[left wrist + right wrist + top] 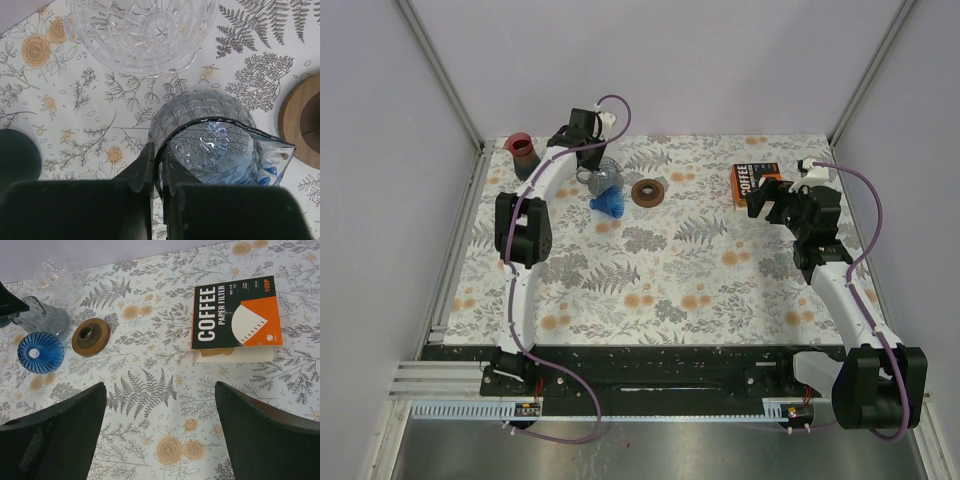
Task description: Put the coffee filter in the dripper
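Top external view: bare floral cloth runs across the middle and near half of the table (pixel 650 290), giving you room to move there. The objects crowd the far edge, and pale walls close in on three sides. At 11 o'clock the left gripper (pixel 601 165) reaches a ribbed glass pitcher (pixel 606 177). The blue dripper (pixel 610 204), a fluted cone, sits just beside the pitcher at its 6 o'clock. A flat wooden ring (pixel 648 193) lies near the pitcher at its 4 o'clock. A red-rimmed cup (pixel 521 152) stands toward the far-left corner. At 1 o'clock the filter box (pixel 748 183), printed card in black, orange and white, lies flat, with the right gripper (pixel 763 197) at its near right edge.

Left wrist view: your left fingers (pixel 142 172) are closed on the pitcher's thin rim, one inside and one outside. A cut-glass bowl (pixel 145 30) stands just beyond at 12 o'clock, apart from the pitcher.

Right wrist view: your right fingers (pixel 65 430) are spread wide over bare cloth and hold nothing. The box lies ahead at 1 o'clock, and a brown paper filter (pixel 220 352) peeks from its near end, well apart from the dripper.
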